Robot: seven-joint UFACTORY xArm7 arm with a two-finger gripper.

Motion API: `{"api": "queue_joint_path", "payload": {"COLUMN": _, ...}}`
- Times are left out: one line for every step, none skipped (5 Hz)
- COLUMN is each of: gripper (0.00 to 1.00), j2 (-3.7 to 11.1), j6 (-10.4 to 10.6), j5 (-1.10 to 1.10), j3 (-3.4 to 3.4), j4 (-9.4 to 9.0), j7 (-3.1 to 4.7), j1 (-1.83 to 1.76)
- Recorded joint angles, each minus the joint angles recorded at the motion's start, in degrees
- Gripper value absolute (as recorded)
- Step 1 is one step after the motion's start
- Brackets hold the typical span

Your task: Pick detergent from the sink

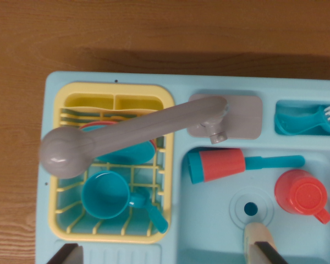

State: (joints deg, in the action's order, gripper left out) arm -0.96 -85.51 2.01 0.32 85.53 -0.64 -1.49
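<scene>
With its dark fingers [269, 252] spread above the pale blue plastic toy sink [209, 220], the gripper [170, 254] risks grabbing the red cup [302, 196] beside the drain instead of the cream-white detergent bottle [220, 166].

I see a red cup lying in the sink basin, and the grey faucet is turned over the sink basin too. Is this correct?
Not entirely. In the wrist view the red cup does lie in the sink basin, but the grey faucet is turned over the yellow dish rack, not over the basin.
</scene>
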Motion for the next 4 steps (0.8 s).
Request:
{"api": "queue_joint_path", "payload": {"gripper": 0.00, "j2": 0.09, "j6": 1.6, "j5": 0.00, "j3": -0.31, "j4": -1.63, "j7": 0.57, "j1": 0.19}}
{"api": "queue_joint_path", "payload": {"gripper": 0.00, "j2": 0.09, "j6": 1.6, "j5": 0.00, "j3": -0.31, "j4": -1.63, "j7": 0.57, "j1": 0.19}}
{"api": "queue_joint_path", "payload": {"gripper": 0.00, "j2": 0.19, "j6": 3.3, "j5": -0.01, "j3": -0.65, "j4": -3.42, "j7": 1.20, "j1": 0.40}}
{"api": "queue_joint_path", "payload": {"gripper": 0.00, "j2": 0.19, "j6": 3.3, "j5": -0.01, "j3": -0.65, "j4": -3.42, "j7": 1.20, "j1": 0.40}}
